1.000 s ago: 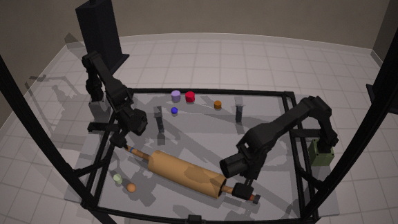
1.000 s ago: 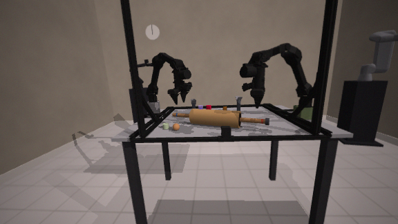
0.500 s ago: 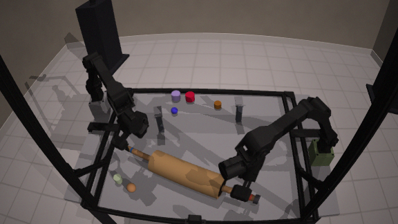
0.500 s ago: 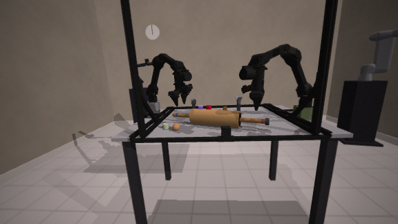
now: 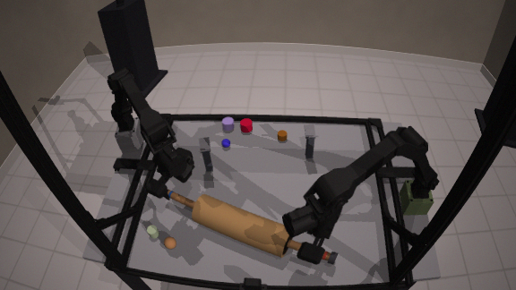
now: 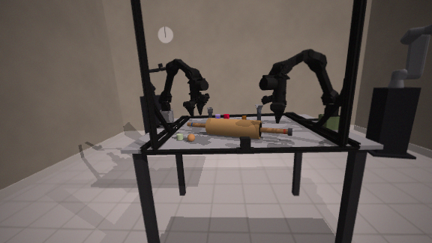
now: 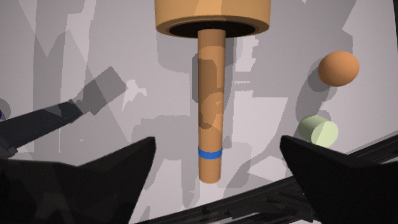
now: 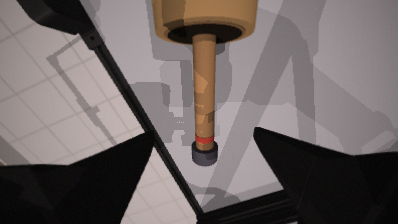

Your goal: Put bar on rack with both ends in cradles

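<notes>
The bar (image 5: 239, 224) is a thick tan roller with thin handles and lies flat on the table, slanting from left to front right. Its left handle (image 7: 211, 110) has a blue band; its right handle (image 8: 204, 100) has a red band and a grey cap. My left gripper (image 5: 158, 188) is open above the blue-banded end, fingers on either side (image 7: 217, 145), not touching. My right gripper (image 5: 312, 251) is open above the red-banded end (image 8: 202, 135). The rack's two posts (image 5: 206, 154) (image 5: 310, 142) stand empty behind the bar.
A purple cylinder (image 5: 227, 123), red cylinder (image 5: 245, 125), orange cylinder (image 5: 282, 135) and blue ball (image 5: 226, 143) sit at the back. A pale green cylinder (image 5: 152, 231) and orange ball (image 5: 169, 243) lie near the bar's left end. A black frame rims the table.
</notes>
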Motion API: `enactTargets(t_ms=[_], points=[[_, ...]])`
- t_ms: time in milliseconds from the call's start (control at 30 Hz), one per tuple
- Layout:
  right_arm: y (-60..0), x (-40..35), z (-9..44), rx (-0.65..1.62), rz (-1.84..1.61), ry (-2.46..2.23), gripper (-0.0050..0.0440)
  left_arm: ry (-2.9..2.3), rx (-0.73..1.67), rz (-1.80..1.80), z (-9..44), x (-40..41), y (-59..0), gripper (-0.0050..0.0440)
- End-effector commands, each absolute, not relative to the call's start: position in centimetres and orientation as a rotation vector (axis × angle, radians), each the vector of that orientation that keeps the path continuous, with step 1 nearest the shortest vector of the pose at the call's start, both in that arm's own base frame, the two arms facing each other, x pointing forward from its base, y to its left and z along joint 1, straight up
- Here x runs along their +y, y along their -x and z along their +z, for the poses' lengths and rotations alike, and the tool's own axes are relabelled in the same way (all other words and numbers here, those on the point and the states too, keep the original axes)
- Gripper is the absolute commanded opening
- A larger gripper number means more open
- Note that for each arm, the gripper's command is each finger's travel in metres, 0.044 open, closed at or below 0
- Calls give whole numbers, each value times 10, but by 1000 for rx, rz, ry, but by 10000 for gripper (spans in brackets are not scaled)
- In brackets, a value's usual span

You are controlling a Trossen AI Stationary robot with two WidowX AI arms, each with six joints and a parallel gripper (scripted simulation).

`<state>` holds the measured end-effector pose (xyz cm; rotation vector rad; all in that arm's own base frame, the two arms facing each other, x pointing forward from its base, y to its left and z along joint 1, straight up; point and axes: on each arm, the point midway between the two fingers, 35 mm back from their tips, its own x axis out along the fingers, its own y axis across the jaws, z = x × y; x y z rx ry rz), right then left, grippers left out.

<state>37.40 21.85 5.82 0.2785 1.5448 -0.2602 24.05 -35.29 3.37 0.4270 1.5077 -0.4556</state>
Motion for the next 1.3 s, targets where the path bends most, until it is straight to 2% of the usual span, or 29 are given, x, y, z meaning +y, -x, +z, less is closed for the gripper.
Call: enactTargets(t_ms=[0,1267], points=[[-372,218,49,1554,-272,-273,440,-446,1523,-448,21,-351,-239,440],[-371,217,1,1554,-272,-272,440,-450,1524,-450,-28,-349,-238,440]])
